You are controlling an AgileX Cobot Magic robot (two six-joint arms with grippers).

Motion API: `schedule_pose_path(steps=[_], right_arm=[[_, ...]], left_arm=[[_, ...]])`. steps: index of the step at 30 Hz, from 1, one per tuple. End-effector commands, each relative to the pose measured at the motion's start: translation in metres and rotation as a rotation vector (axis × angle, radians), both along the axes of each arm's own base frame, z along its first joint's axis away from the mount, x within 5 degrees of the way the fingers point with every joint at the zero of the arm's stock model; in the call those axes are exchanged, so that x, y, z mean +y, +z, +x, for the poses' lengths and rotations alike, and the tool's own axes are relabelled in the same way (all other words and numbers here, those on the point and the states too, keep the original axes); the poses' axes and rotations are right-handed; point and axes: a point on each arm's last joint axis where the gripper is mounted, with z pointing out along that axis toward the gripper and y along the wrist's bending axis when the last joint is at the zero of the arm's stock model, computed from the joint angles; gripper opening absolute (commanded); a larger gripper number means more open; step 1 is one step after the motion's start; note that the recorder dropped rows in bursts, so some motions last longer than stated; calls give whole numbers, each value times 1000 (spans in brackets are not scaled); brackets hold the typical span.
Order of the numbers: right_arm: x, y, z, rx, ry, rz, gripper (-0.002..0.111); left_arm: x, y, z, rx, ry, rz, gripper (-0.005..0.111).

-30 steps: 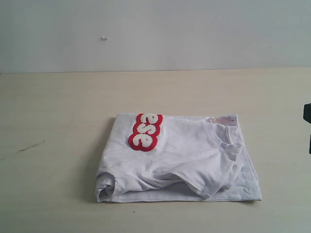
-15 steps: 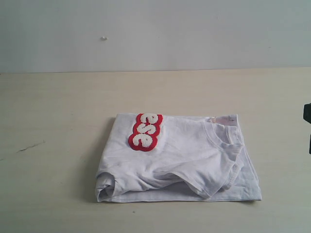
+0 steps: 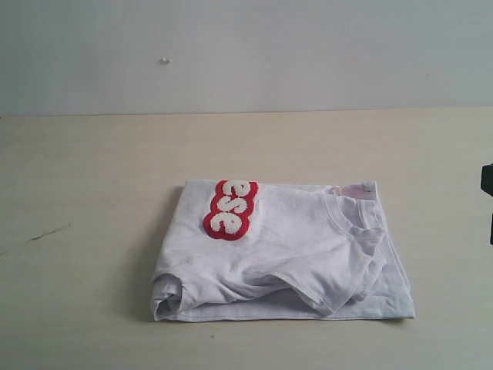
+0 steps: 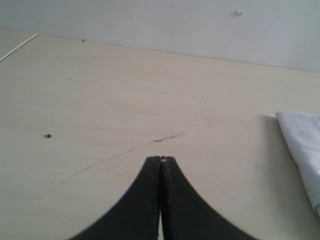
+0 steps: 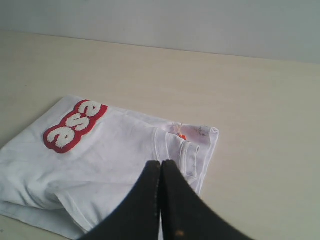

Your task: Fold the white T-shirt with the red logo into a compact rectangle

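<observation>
Both grippers are clenched, with nothing between their jaws. The left gripper [image 4: 160,160] has its two black fingers pressed tip to tip over the bare pale wooden table [image 4: 90,90], near a thin crack [image 4: 167,137] in the surface. Only one edge of the white T-shirt [image 4: 304,145] enters its wrist view, well apart from the tips. The right gripper [image 5: 161,162] is likewise pinched closed and empty. In its wrist view its fingers stand in front of the folded shirt, near the ribbed collar [image 5: 172,145] and the small orange neck tag [image 5: 182,136].

In the exterior view the shirt lies on the table as a rough rectangle, slightly toward 5 o'clock from the middle. The red logo [image 3: 229,210] sits on its top layer toward 10 o'clock, showing the white fuzzy letters "ese". The collar lies toward 2 o'clock, and a sleeve fold bulges toward 6 o'clock. A dark part [image 3: 487,185] shows at the 3 o'clock edge; what it is cannot be told.
</observation>
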Motion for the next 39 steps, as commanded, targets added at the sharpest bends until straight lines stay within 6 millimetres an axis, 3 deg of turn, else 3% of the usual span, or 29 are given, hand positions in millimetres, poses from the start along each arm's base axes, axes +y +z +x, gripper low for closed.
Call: schedule_pose_path(steps=[1,19,28,39], right_arm=[[-1,-1,-1,-1,-4,-1,0],[-1,0,-2,-10,-4,-1,0],[-9,21,-30,-209,-2,-41,0],[-21,32,-50,-330,-113,-27,0]], left_arm=[[0,0,0,-8,4,-6,0],[0,0,0,-8,4,-6,0],[0,0,0,-8,4,-6,0],[0,0,0,-8,4,-6,0]])
